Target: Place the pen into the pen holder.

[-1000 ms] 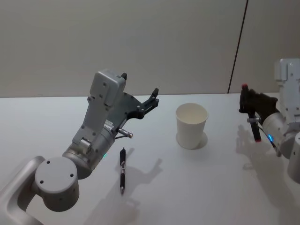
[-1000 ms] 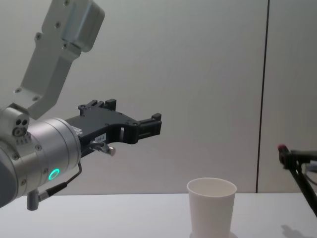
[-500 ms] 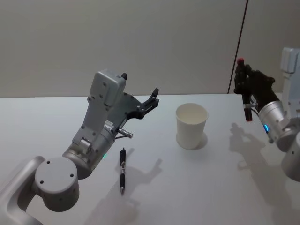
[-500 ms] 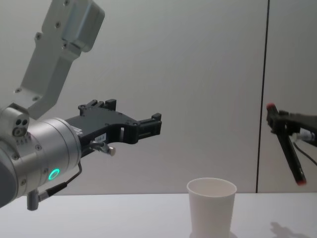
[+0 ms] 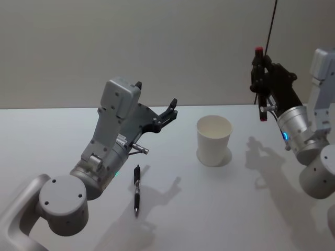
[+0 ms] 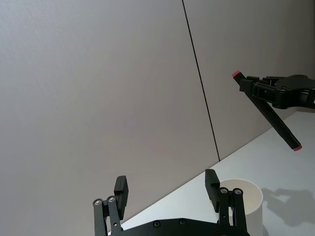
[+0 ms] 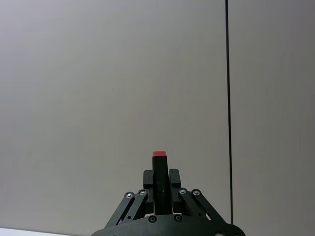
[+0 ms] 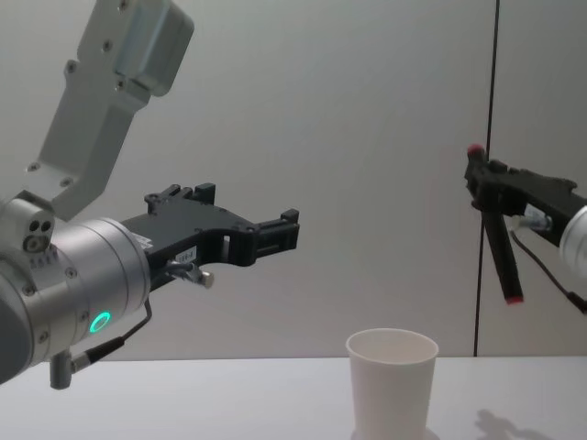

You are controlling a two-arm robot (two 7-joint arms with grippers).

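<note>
The pen holder (image 5: pixel 214 140) is a white paper cup standing upright on the table, also seen in the chest view (image 8: pixel 392 380) and the left wrist view (image 6: pixel 241 194). My right gripper (image 5: pixel 260 78) is shut on a dark pen with red ends (image 5: pixel 260 99), held high in the air to the right of the cup and above its rim. The pen (image 8: pixel 497 238) hangs almost upright, tilted a little. In the right wrist view its red end (image 7: pixel 159 154) sticks up between the fingers. My left gripper (image 5: pixel 156 94) hovers open and empty, left of the cup.
A second black pen (image 5: pixel 136 189) lies on the white table (image 5: pixel 209 209) in front of my left arm, left of the cup. A grey wall with a dark vertical seam (image 8: pixel 488 110) stands behind.
My right gripper has lifted the pen and carried it left, closer to the cup, swinging it nearer to upright. The left arm, the cup and the pen on the table have not moved.
</note>
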